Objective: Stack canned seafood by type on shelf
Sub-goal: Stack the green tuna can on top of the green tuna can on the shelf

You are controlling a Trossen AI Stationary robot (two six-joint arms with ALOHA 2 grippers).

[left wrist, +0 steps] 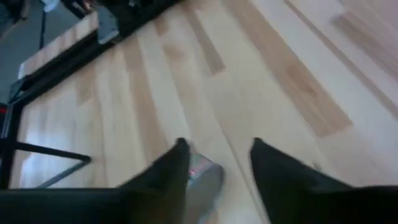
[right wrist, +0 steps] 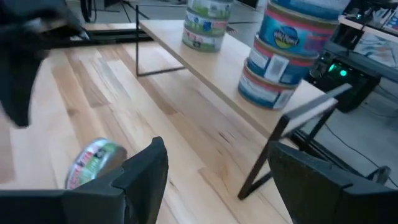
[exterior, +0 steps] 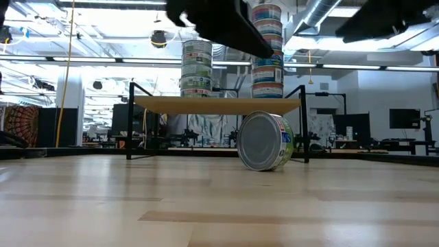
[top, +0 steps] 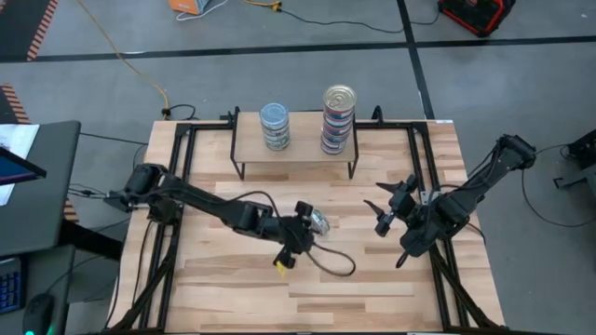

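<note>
On the shelf (top: 300,149) stand two stacks of canned seafood: a shorter bluish-topped one (top: 275,126) at its left end and a taller silver-topped one (top: 338,119) at its right end. One loose can (exterior: 266,140) with a green label stands on its curved side on the table in front of the shelf. My left gripper (left wrist: 217,152) hangs open just above and beside this can (left wrist: 204,177), which shows partly behind one finger. My right gripper (right wrist: 214,162) is open over the table's right part, holding nothing and pointing toward the shelf.
Black frame rails (top: 177,186) run along the table's left and right sides. A dark cable loop (top: 331,265) hangs above the boards near the left gripper. Bare wood (top: 279,298) lies toward the near edge.
</note>
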